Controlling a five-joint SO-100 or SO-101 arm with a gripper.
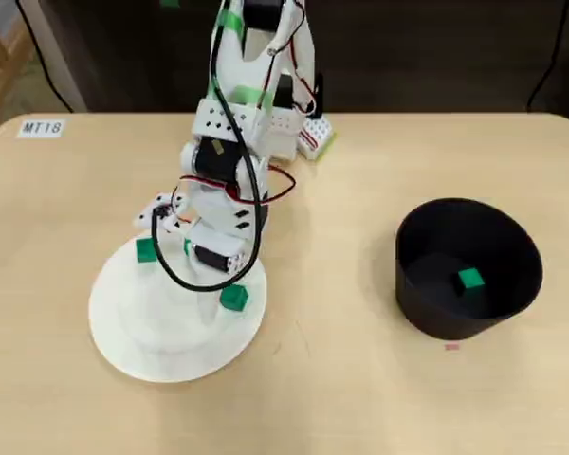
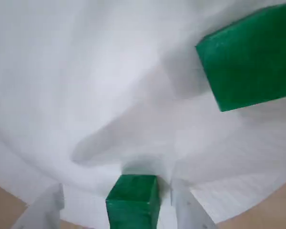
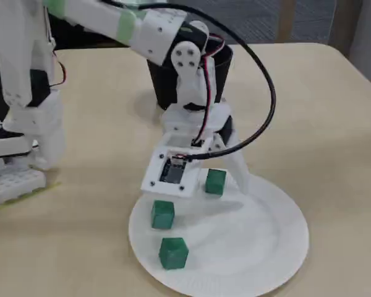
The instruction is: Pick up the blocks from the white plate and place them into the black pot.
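While the white arm leans down over the plate, the scene reads as follows.

Table: point(image 1: 360, 398) light wood, carrying everything.
Arm: point(image 3: 167, 34) reaches out from its base and folds steeply downward over the plate's far edge in the fixed view; a black cable loops beside it.
White plate: point(image 3: 266, 247) lies flat, well apart from the pot; the overhead view hides part of it under the arm.
Black pot: point(image 1: 512, 251) upright; one green block point(image 1: 469, 280) lies inside on its floor.
Gripper: point(image 2: 115, 202) fingers spread, a green block point(image 2: 133, 200) standing between them; whether they touch it cannot be told.
Other blocks on plate: one point(image 3: 162, 214) just beside the wrist camera housing, another point(image 3: 172, 252) nearer the rim.
Hard to make out: the wrist view is blurred, and its fingertips are cut off at the bottom edge.
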